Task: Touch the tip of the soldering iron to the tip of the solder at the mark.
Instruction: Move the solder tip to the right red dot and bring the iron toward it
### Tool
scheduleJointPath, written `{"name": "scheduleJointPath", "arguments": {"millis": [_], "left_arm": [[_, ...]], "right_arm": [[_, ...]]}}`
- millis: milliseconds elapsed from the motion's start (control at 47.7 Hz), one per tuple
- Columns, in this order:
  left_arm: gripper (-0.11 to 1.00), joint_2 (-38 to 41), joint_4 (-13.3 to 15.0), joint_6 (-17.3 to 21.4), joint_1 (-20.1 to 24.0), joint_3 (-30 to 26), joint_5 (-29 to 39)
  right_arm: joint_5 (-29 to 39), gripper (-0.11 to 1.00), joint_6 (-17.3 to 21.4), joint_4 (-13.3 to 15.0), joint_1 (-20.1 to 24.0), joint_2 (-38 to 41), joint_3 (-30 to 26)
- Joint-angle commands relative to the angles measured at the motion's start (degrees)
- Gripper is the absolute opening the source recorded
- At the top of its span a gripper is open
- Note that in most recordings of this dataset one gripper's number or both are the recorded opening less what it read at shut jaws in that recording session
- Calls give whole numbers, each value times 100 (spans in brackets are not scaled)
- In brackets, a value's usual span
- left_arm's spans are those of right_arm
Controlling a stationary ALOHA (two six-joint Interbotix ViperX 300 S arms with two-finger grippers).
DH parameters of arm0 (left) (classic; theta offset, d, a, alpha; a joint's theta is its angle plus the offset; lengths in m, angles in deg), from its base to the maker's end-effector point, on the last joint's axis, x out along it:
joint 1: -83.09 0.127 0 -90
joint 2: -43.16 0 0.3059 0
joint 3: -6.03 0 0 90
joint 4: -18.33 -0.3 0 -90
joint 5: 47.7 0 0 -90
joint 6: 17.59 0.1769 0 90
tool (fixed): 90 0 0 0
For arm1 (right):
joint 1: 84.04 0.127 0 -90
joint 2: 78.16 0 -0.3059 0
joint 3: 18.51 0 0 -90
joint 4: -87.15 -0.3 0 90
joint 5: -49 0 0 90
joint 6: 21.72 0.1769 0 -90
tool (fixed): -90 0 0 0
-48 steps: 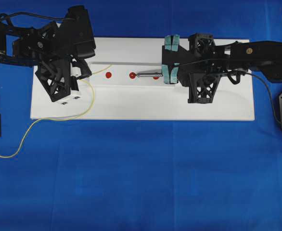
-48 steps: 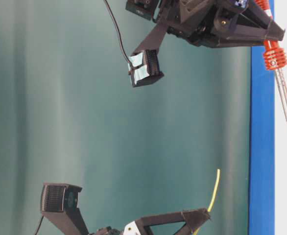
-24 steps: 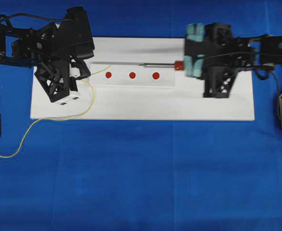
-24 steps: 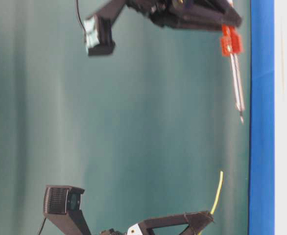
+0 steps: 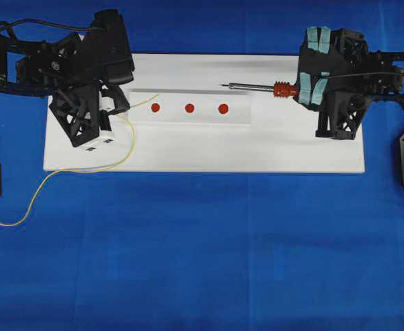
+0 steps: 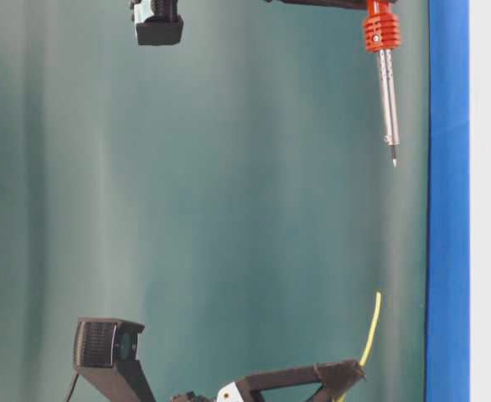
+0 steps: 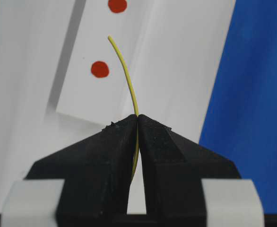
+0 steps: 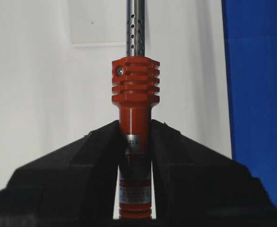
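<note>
Overhead view: white board point(image 5: 202, 155) lies on the blue counter point(image 5: 202, 255). A raised white strip point(image 5: 188, 107) on it carries three red marks point(image 5: 189, 108) in a row. Left gripper point(image 5: 123, 105) sits over the board's left end, clamped on the solder point(image 5: 129, 141); the yellow wire's free tip points toward the leftmost mark, the rest loops down off the board onto the counter. Right gripper point(image 5: 300, 89) is over the board's right end, holding the soldering iron point(image 5: 260, 87) level, tip pointing left, well apart from the solder tip.

Table-level view: iron point(image 6: 385, 79) hangs clear above the board, dark tip apart from the surface. Solder end point(image 6: 369, 331) rises from the left gripper point(image 6: 346, 377), also off the board.

Left wrist view: jaws pressed together on the solder point(image 7: 126, 75); tip arcs just right of a red mark point(image 7: 100, 69).

Right wrist view: jaws closed around the iron's orange-red handle point(image 8: 135, 137); perforated silver shaft point(image 8: 135, 28) runs forward over the board.
</note>
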Motion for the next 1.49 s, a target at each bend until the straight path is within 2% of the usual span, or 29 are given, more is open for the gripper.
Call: {"name": "scheduleJointPath", "arguments": {"millis": [0,692,860,1469], "left_arm": [[1,26,-18,-26,-26,-176,-114],[1,2566,-18,35,-105,-2039,-114],[1,2821,-26,44,-97,-2180,-105],[1,2909,-26,44,-53,-2188,-105]], "right_arm": [[-18,6,0,18,-44,-79,-62],[97,6,0,18,-185,-79,0],[88,6,0,18,-193,-79,53],[53,6,9,0,-185,-79,132]]}}
